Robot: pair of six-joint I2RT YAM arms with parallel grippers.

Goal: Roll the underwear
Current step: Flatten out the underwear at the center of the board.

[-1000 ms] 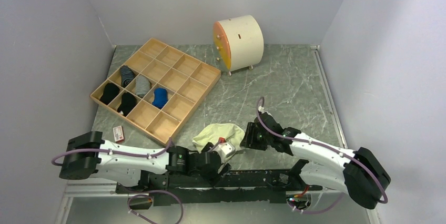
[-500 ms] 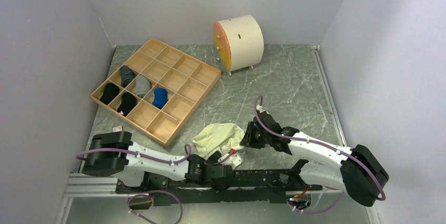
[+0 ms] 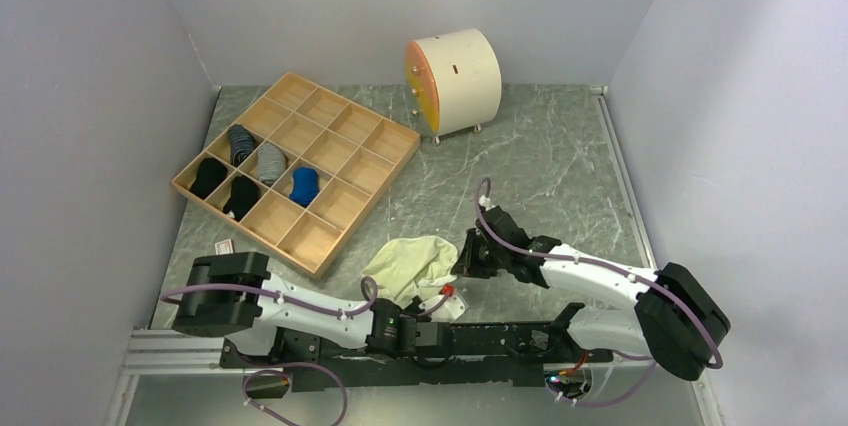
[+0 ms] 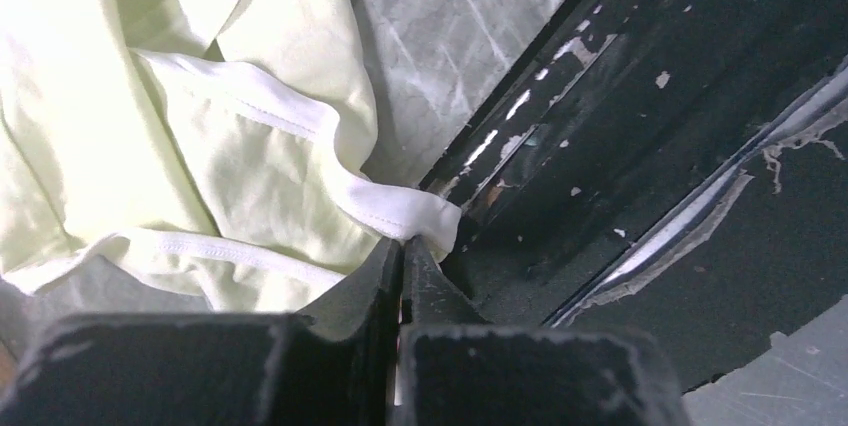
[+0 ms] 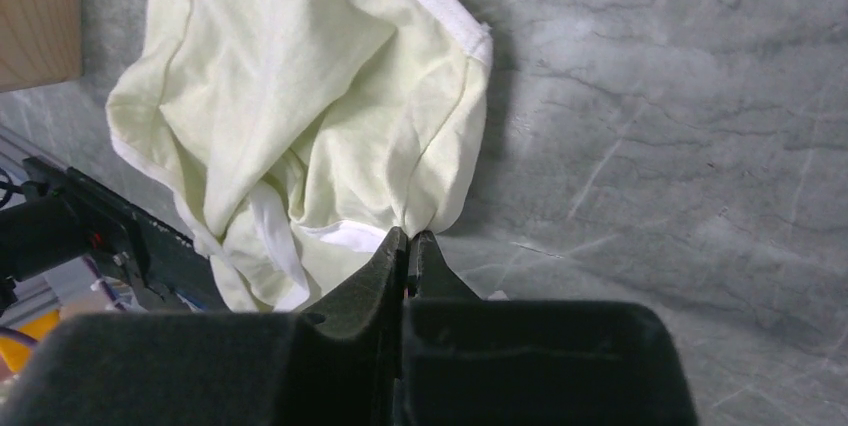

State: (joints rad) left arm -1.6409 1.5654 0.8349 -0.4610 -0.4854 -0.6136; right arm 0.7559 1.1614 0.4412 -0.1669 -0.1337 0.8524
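The underwear (image 3: 410, 262) is a crumpled pale-yellow piece with white trim, lying on the marble table near the front edge. My left gripper (image 3: 438, 302) sits at its near corner, right by the black rail. In the left wrist view the left gripper (image 4: 402, 243) is shut, pinching the white hem of the underwear (image 4: 230, 146). My right gripper (image 3: 463, 264) is at the cloth's right side. The right wrist view shows the right gripper (image 5: 410, 234) shut on a fold at the lower edge of the underwear (image 5: 300, 116).
A wooden compartment tray (image 3: 345, 161) at the back left holds several rolled socks (image 3: 303, 186). A white drum with an orange face (image 3: 455, 71) stands at the back. A small red-and-white card (image 3: 224, 245) lies left of the cloth. The black rail (image 4: 650, 146) runs along the near edge.
The left arm has swung so its gripper came down to the cloth's near corner. Both grippers, open a second ago, have closed on the underwear. The right gripper edged slightly left.
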